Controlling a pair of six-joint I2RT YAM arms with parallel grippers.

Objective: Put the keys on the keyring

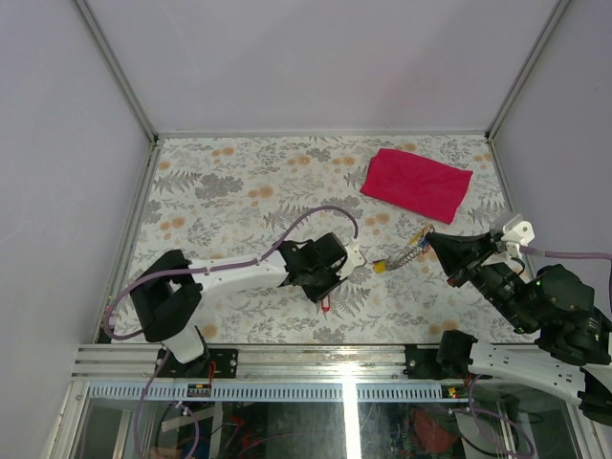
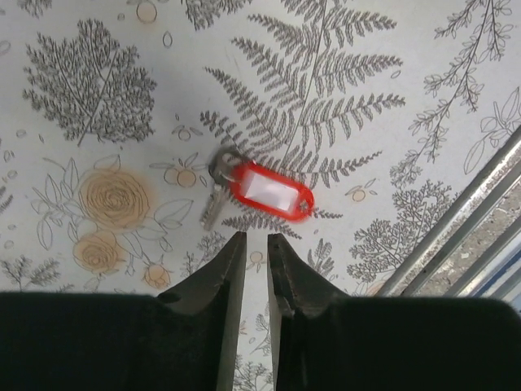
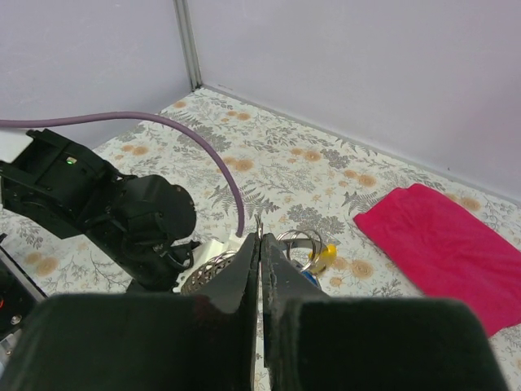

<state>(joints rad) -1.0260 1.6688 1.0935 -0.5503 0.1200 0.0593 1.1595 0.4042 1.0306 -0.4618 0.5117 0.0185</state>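
Observation:
A small silver key with a red tag (image 2: 264, 190) lies flat on the floral table, just beyond my left gripper (image 2: 254, 238). Its jaws stand a narrow gap apart with only table showing between them. From above, that key (image 1: 327, 304) shows as a red speck under the left gripper (image 1: 323, 290). My right gripper (image 3: 260, 238) is shut on the keyring (image 3: 299, 243), a thin wire loop poking up between its tips. Silvery rings, a yellow tag (image 3: 325, 257), a blue tag and a mesh strand hang from it. In the top view the keyring (image 1: 406, 251) hangs off the right gripper (image 1: 430, 239), above the table.
A red cloth (image 1: 417, 184) lies at the back right of the table. The metal rail (image 2: 456, 236) of the near table edge runs close to the right of the red-tagged key. The left arm's purple cable (image 3: 203, 147) arches in front of the right gripper.

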